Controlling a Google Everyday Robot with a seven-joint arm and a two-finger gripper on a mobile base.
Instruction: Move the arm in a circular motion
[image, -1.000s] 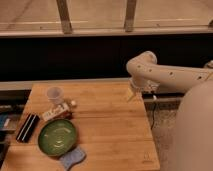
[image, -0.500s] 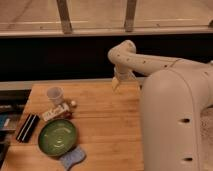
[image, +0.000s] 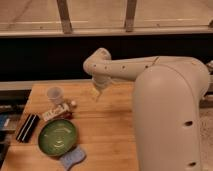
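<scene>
Cream-white tubular robot arm (image: 127, 67) bent over pale wooden table (image: 107, 132), small pale gripper (image: 97, 93) above its back edge, grip state cannot be told, dark window (image: 45, 57) behind.

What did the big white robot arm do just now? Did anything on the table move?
The arm swung left in the picture, toward the cup. The hand at its tip now hangs over the far edge of the table, and the arm's thick near part fills more of the view. It picked nothing up. The cup, green bowl and blue sponge stayed put.
</scene>
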